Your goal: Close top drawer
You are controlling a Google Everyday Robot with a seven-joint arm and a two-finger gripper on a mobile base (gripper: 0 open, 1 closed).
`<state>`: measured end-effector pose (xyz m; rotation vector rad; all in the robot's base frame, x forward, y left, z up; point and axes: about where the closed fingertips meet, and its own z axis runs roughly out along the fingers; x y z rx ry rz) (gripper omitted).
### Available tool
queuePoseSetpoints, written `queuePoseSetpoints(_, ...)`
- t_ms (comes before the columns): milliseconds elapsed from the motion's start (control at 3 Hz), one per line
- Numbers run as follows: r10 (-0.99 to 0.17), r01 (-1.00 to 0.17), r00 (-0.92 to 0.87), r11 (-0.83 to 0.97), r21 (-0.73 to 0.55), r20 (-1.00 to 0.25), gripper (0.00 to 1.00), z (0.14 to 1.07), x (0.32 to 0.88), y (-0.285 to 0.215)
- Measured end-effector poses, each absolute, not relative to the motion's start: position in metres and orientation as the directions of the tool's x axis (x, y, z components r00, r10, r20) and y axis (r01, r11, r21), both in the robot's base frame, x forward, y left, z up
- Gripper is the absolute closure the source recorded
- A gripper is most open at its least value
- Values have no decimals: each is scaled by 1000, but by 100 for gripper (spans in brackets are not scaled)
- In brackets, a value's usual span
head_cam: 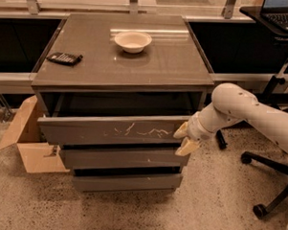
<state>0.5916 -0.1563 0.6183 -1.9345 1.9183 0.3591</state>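
Observation:
The top drawer (110,131) of the grey cabinet is a wide handleless panel with pale squiggly scratches near its middle. It stands a little way out from the cabinet, with a dark gap above it. My gripper (184,139) is at the right end of the drawer front, its two pale fingers (181,130) spread apart, one near the top edge and one below. The white arm (240,107) reaches in from the right.
Two plain grey drawer fronts (123,158) sit below. The cabinet top (160,65) holds a white bowl (132,40) and a black calculator (64,58). A cardboard box (28,140) lies at the left. An office chair base (270,189) stands at the right.

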Motion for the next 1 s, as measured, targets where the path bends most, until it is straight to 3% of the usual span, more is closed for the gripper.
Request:
queuePoseSetpoints(333, -891, -993, 21, 33, -113, -453, 44, 623, 615, -165)
queuePoseSetpoints(1000, -887, -986, 40, 40, -161, -461, 3, 645, 630, -176)
